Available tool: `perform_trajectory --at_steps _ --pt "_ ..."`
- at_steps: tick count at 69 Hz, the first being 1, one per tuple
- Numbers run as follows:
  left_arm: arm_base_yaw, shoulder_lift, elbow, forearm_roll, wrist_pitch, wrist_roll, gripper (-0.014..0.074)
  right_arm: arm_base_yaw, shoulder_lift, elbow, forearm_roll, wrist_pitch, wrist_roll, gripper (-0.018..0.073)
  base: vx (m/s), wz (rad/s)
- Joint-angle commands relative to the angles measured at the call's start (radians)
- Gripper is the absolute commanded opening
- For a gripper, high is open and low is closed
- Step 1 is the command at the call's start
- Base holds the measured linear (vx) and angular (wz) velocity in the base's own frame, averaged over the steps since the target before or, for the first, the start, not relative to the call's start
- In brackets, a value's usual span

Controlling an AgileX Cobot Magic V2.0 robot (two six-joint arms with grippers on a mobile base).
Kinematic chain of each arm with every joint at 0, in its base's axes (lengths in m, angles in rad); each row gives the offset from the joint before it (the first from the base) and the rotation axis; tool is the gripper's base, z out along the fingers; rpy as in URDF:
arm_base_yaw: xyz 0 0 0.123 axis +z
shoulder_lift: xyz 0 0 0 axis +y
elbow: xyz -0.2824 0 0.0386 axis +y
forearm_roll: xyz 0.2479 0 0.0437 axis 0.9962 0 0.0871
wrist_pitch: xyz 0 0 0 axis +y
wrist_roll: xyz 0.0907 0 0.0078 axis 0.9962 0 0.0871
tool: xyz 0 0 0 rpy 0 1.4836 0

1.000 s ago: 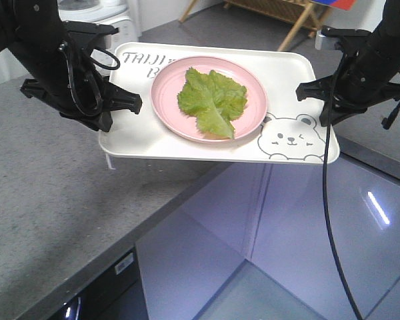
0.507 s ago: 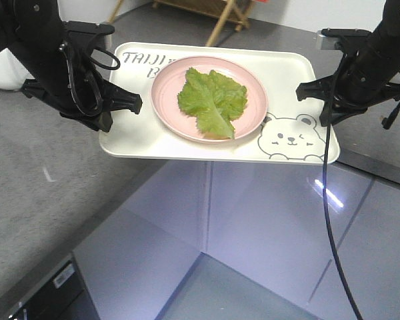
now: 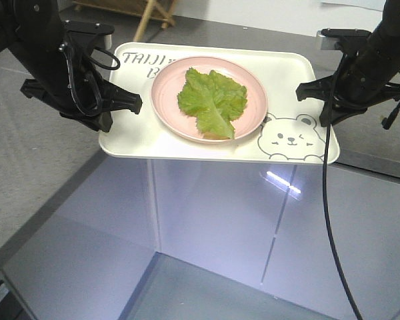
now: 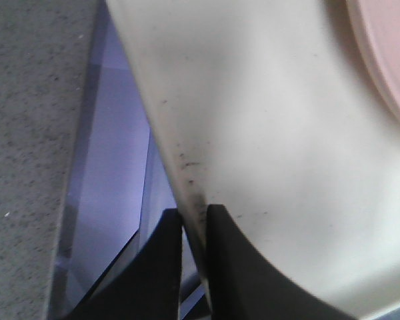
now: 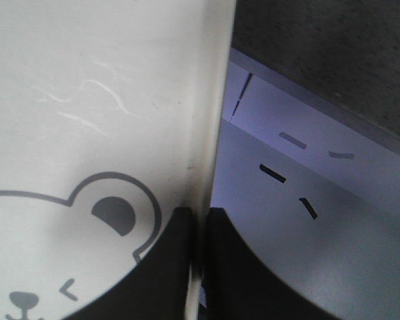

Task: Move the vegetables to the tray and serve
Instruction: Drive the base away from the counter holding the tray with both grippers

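Both arms hold the large cream rectangular plastic tray [image 3: 137, 133] level in the air, with the crinkly light-green lettuce leaf [image 3: 212, 99] lying on a round pink plate [image 3: 161, 100] on it. The left gripper [image 3: 135, 101] pinches the tray's left rim between its fingers, the right gripper [image 3: 303, 89] the right rim. Serving well likely calls for moving both arms in step, tray kept flat. Its grey lettering [image 3: 139, 59] reads "TAIJI", with a "B" below.

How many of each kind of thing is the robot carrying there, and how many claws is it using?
Cream tray: 1
Pink plate: 1
Lettuce leaf: 1
Grippers clamped on the tray's edges: 2 (left gripper, right gripper)
Total: 5
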Motion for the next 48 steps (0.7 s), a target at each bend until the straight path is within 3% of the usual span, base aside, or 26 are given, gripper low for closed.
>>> perform_trajectory --at_steps 1,48 --pt "-0.013 -0.058 -0.035 -0.030 -0.037 0.025 -0.0006 0.005 -0.063 -0.029 0.015 0.018 -0.029 -0.0006 -0.03 -0.38" --pt "-0.013 -0.058 -0.035 -0.030 -0.037 0.025 -0.0006 0.005 -0.063 -0.029 0.015 0.018 -0.029 -0.0006 -0.03 -0.36"
